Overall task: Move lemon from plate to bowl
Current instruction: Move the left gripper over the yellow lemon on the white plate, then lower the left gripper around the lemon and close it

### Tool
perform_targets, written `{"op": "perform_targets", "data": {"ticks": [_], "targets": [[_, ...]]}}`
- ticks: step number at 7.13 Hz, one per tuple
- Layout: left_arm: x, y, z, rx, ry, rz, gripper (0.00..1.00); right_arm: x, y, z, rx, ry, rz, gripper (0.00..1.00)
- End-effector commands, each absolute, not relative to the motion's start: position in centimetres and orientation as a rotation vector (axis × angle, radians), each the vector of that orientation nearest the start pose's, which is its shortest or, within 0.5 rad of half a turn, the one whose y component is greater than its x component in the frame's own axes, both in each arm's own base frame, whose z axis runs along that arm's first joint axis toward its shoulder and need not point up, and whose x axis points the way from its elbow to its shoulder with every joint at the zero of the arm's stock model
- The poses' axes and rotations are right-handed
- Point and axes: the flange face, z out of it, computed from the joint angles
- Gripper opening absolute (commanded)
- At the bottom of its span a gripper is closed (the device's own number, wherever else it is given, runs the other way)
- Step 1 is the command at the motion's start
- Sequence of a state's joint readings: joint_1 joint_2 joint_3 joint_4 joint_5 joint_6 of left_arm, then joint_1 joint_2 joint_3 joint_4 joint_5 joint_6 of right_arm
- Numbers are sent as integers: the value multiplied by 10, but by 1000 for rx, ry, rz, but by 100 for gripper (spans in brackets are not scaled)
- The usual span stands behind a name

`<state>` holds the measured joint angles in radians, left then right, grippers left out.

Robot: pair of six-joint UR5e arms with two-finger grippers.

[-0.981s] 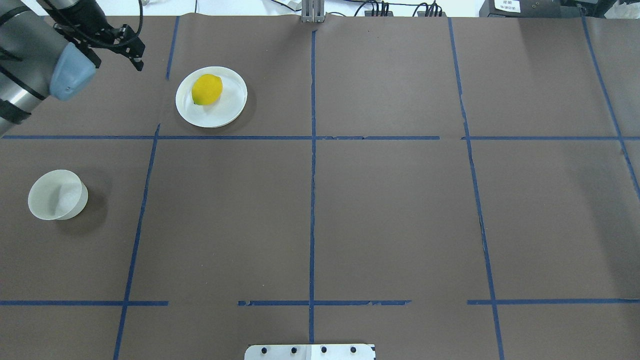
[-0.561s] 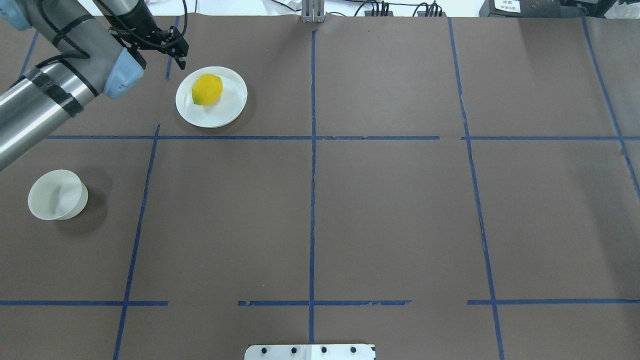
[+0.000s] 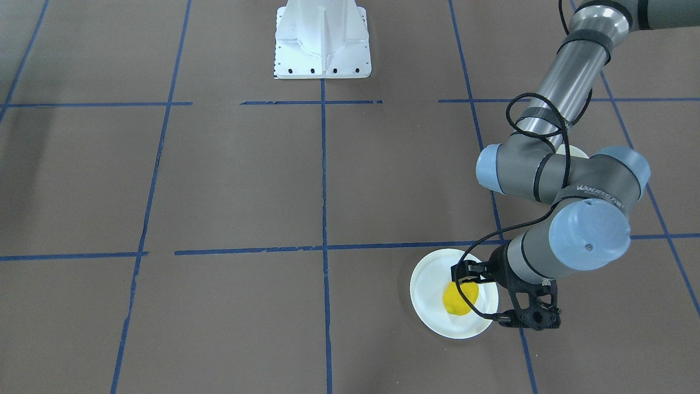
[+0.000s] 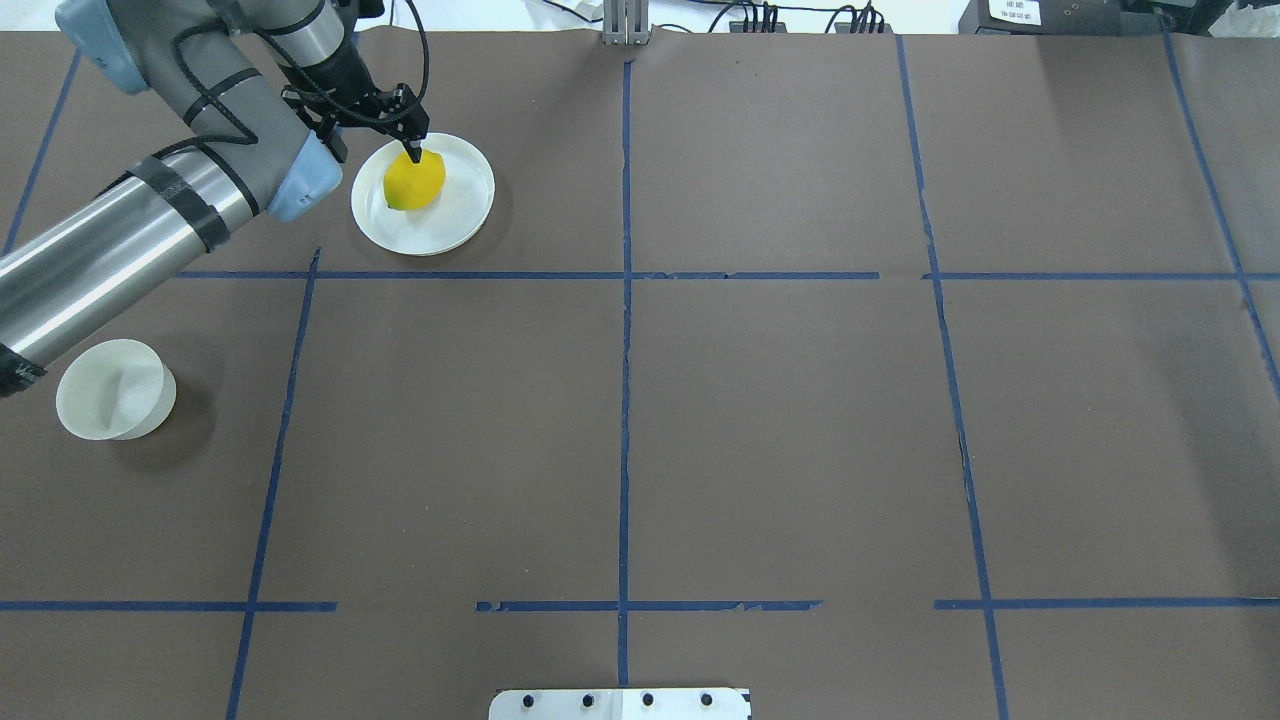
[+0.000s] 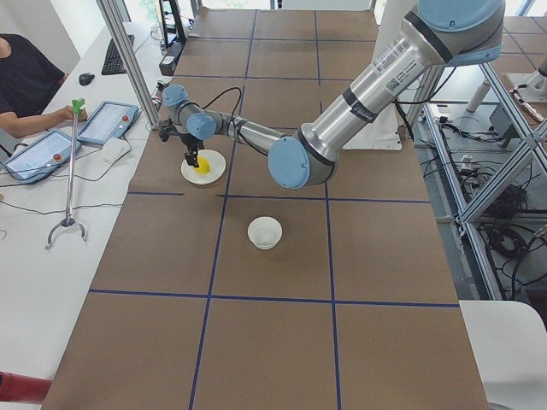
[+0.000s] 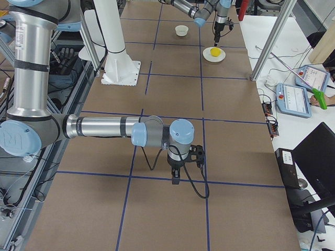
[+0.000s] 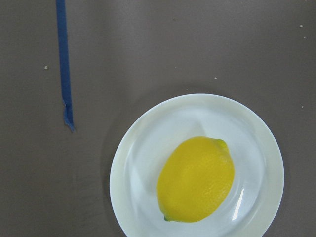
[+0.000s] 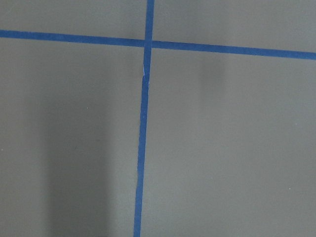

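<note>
The yellow lemon (image 4: 413, 182) lies on the flat white plate (image 4: 462, 208) at the far left of the table. It fills the lower middle of the left wrist view (image 7: 196, 179), on the plate (image 7: 132, 173). My left gripper (image 4: 413, 152) hangs just above the lemon's far end, and its fingertips look open and empty. In the front-facing view the gripper (image 3: 462, 272) is over the lemon (image 3: 460, 301). The small off-white bowl (image 4: 110, 390) stands empty near the table's left edge, closer to the robot. My right gripper (image 6: 176, 180) shows only in the exterior right view, pointing down at bare table; it is empty, but I cannot tell whether it is open or closed.
Blue tape lines divide the brown table cover. The white robot base plate (image 4: 620, 703) is at the near edge. My left arm's forearm (image 4: 110, 250) stretches over the table between the bowl and the plate. Tablets (image 5: 34, 154) lie on a side desk.
My left arm has swung right from the far left corner until the gripper is over the lemon. Lemon, plate and bowl have not moved.
</note>
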<state>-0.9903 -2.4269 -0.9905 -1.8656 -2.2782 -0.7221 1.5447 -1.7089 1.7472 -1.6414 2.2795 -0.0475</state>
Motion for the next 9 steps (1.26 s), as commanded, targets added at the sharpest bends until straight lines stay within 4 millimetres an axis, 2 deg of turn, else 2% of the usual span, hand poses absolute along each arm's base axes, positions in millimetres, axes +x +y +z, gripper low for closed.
{"op": "perform_targets", "data": {"ticks": [1,6,9], "targets": [[410,-727,353,23,862,65,100,57,-432,647,-23,-709,-59,100],[435,-730,357,41,865,66,100,57,-432,647,-23,-709,-59,100],[447,-729,370,52,861,57,100,57,-432,647,-23,-709,-59,100]]}}
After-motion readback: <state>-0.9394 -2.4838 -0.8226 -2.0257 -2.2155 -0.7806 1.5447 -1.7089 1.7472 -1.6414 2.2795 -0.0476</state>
